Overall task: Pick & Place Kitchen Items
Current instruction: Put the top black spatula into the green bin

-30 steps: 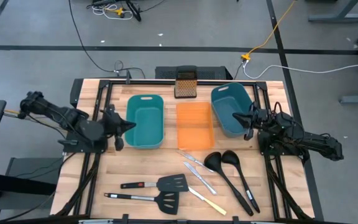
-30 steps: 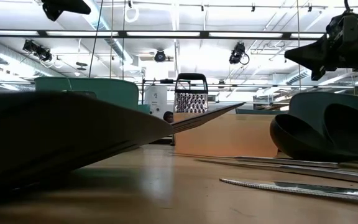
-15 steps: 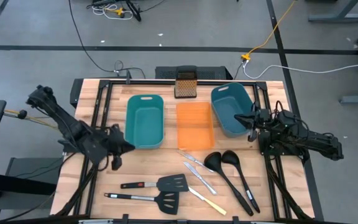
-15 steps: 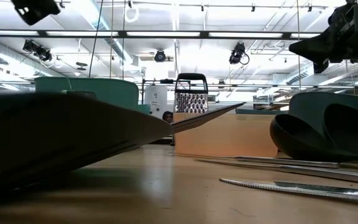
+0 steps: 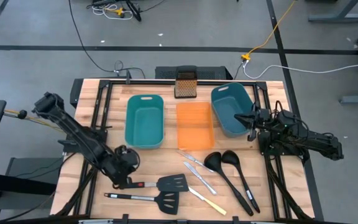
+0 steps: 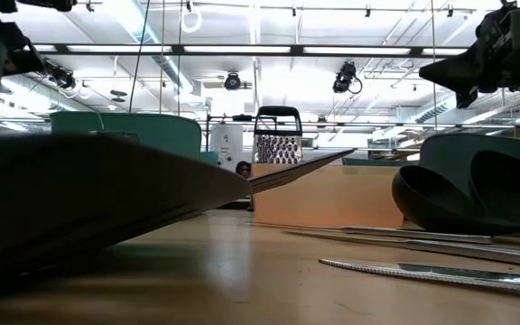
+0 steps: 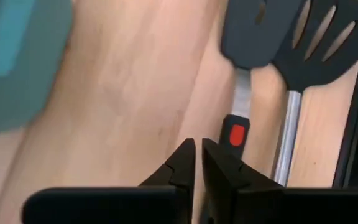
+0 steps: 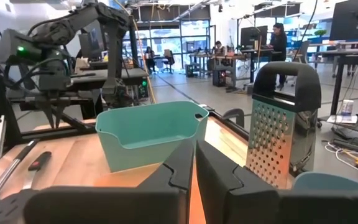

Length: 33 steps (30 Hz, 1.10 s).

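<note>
Left hand (image 5: 127, 176): we see it low over the tabletop (image 5: 148, 162), fingers narrowed to a slit, holding nothing, just above the handle end of the upper spatula (image 5: 160, 183).
Right hand (image 5: 251, 120): fingers nearly together, empty, waiting by the right teal bin (image 5: 229, 109).
Other utensils: we find ladles (image 5: 229, 174) and knives (image 5: 197, 169) lying below the orange tray (image 5: 194, 124).

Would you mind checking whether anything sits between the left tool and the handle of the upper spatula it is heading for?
Nothing visible does. The left tool, fingers nearly together, hovers by the end of the upper spatula, whose handle with its red mark lies just ahead on bare wood. The second spatula lies beside it, not in the way.
</note>
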Motion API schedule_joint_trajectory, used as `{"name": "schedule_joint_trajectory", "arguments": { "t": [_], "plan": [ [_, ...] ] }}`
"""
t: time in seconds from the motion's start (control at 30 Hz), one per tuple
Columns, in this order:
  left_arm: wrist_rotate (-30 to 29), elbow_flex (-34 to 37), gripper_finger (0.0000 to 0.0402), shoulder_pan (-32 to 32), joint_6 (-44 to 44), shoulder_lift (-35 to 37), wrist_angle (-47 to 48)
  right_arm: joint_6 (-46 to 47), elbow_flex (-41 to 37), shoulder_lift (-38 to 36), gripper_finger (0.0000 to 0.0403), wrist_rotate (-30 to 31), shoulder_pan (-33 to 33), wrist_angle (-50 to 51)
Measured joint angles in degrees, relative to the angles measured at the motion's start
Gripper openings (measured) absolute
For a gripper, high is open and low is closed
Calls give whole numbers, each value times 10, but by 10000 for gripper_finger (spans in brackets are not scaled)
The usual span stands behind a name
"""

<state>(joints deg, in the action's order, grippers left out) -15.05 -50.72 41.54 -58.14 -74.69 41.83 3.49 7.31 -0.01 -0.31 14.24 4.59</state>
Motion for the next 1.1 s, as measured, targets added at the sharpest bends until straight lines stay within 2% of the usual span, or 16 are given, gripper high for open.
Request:
{"name": "schedule_joint_trajectory", "arguments": {
  "t": [0.13, 0.37, 0.53, 0.83, 1.1],
  "plan": [
    [25, -30, 86, 0, 13, -32, -4, 5, 0, 0, 28, -2, 0, 3],
    [42, -64, 200, 0, 34, -52, -7, 10, 0, 0, 28, -7, 0, 22],
    [48, -63, 248, 0, 45, -76, -9, 10, 0, 0, 28, -6, 0, 22],
    [83, -64, 265, 0, 61, -137, -52, 12, 0, 0, 28, -6, 0, 21],
    [73, -53, 265, 16, 43, -189, -69, 12, 0, 0, 28, -6, 0, 23]
  ]
}}
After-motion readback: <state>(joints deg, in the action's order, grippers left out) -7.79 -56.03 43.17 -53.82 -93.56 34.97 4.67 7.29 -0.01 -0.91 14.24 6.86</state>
